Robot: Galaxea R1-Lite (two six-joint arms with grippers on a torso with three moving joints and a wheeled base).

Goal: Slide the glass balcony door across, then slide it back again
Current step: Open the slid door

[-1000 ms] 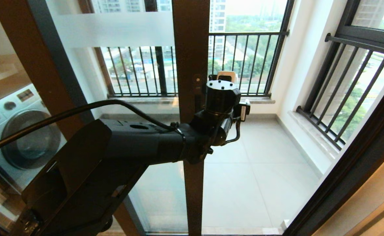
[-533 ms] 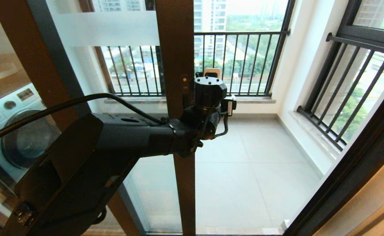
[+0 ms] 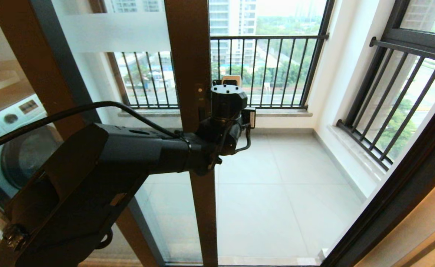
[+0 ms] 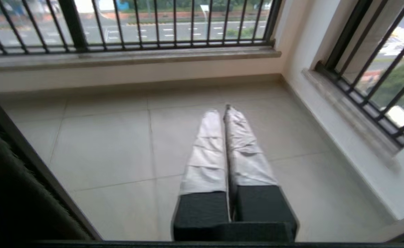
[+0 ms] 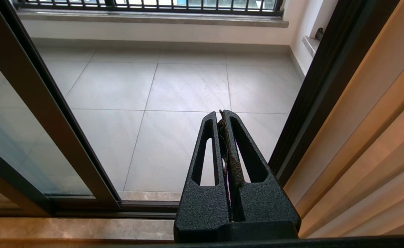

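The glass balcony door (image 3: pixel 189 55) has a dark brown frame and a frosted white band (image 3: pixel 117 32) near its top. It stands partly slid to the left, leaving the doorway open on the right. My left arm reaches forward, its wrist (image 3: pixel 226 107) right against the right edge of the door's upright. The left gripper (image 4: pixel 222 111) is shut with nothing between its taped fingers and points out over the balcony tiles. The door's dark edge (image 4: pixel 22 155) runs beside it. My right gripper (image 5: pixel 221 115) is shut and empty, low by the doorway's right jamb.
Black-barred railings (image 3: pixel 262 70) close the balcony at the back, with more bars (image 3: pixel 395 107) on the right. A dark door jamb (image 3: pixel 399 189) bounds the opening on the right. A washing machine (image 3: pixel 20 148) shows through the left glass. Pale floor tiles (image 3: pixel 276 193) lie beyond the sill.
The door's upright and my left wrist have both moved left together, widening the opening. The left gripper's fingers have come shut.
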